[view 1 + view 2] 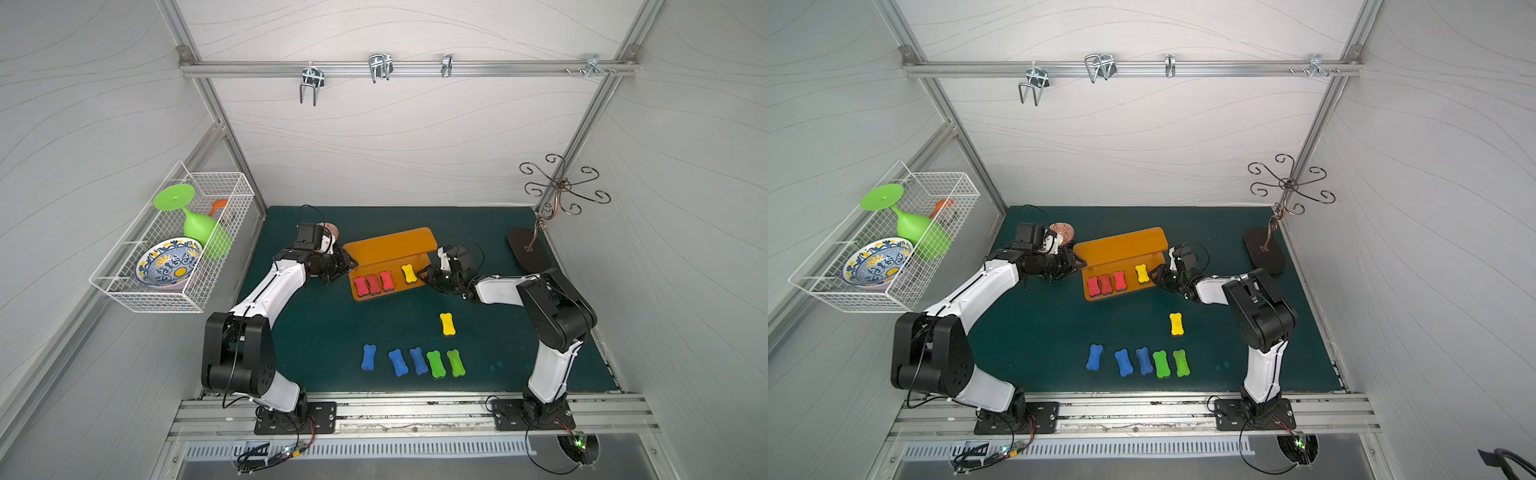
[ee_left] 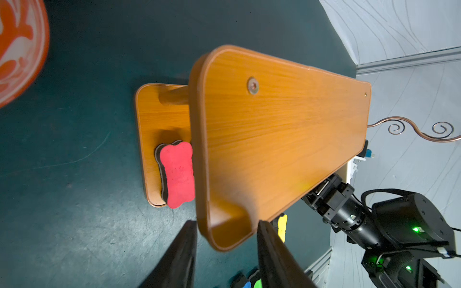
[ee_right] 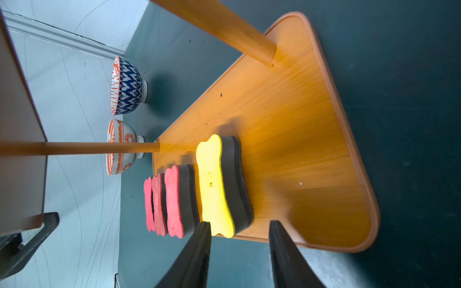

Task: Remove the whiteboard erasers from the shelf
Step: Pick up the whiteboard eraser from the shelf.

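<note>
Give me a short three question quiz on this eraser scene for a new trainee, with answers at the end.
1. How many erasers sit on the shelf?
2. True or false: the three blue erasers lie on the mat.
3. Which eraser is nearest the right pincer? A) a red one B) the shelf's yellow eraser C) a green one
Key: 1. four; 2. true; 3. B
</note>
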Tool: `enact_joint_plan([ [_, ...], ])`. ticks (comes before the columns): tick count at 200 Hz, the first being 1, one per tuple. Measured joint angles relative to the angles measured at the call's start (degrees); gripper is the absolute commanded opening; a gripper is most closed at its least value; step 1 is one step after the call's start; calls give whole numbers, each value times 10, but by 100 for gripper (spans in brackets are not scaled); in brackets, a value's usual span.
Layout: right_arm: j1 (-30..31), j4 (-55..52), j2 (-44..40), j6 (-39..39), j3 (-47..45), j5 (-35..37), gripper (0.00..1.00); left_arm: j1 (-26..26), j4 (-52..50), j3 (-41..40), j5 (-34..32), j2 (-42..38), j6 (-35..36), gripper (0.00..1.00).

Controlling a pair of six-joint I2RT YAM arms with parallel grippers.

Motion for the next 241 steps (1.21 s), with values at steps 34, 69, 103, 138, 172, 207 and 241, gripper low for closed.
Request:
enact_joint_plan([
  [34,5,5,16,2,6,1,43,0,8,-3,2,0,-7,43],
  [69,7,8,28,9,21,0,43,0,9,-5,4,0,-7,43],
  [103,7,6,37,9,33,0,44,0,10,-5,4,0,-7,43],
  [138,9,7,48,9,45,-3,44,0,11,-5,4,0,-7,43],
  [172,11,7,50,3,47,-6,35,0,12,-5,4,0,-7,43],
  [207,14,3,50,-7,43,-6,23,0,12,-5,4,0,-7,43],
  [241,14,7,49,-19,43,-10,11,0,12,-5,4,0,-7,43],
])
